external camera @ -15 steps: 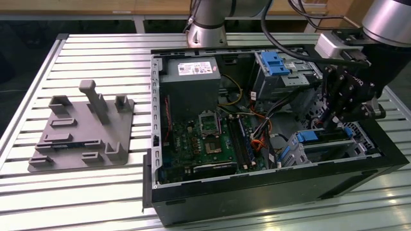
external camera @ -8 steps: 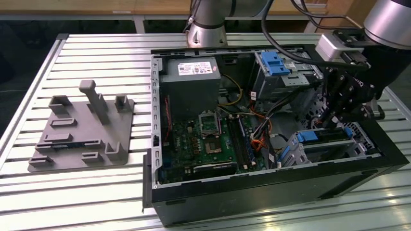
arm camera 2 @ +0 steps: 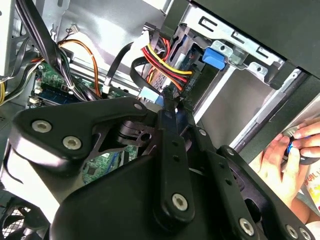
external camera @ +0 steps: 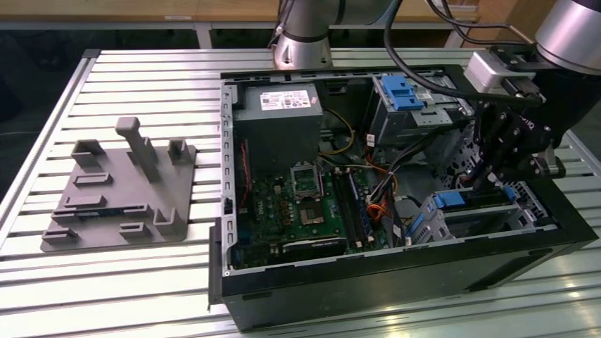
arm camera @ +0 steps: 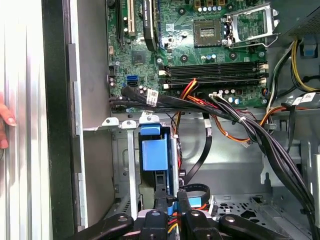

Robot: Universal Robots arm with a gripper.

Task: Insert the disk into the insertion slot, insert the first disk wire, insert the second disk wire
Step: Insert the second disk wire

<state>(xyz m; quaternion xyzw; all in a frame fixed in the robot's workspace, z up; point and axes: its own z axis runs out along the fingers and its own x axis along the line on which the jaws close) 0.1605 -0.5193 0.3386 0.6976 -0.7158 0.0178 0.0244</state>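
Disk [arm camera: 154,154] seated in cage [arm camera: 131,170], long axis running into bay, blue end toward motherboard [arm camera: 190,45]; gripper [arm camera: 171,202] narrow, pinching wire plug [arm camera 2: 186,86].

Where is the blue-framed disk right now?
In the first wrist view the disk sits in the insertion slot, between the motherboard and the gripper; it lies toward the exterior view's right, inside the computer case.
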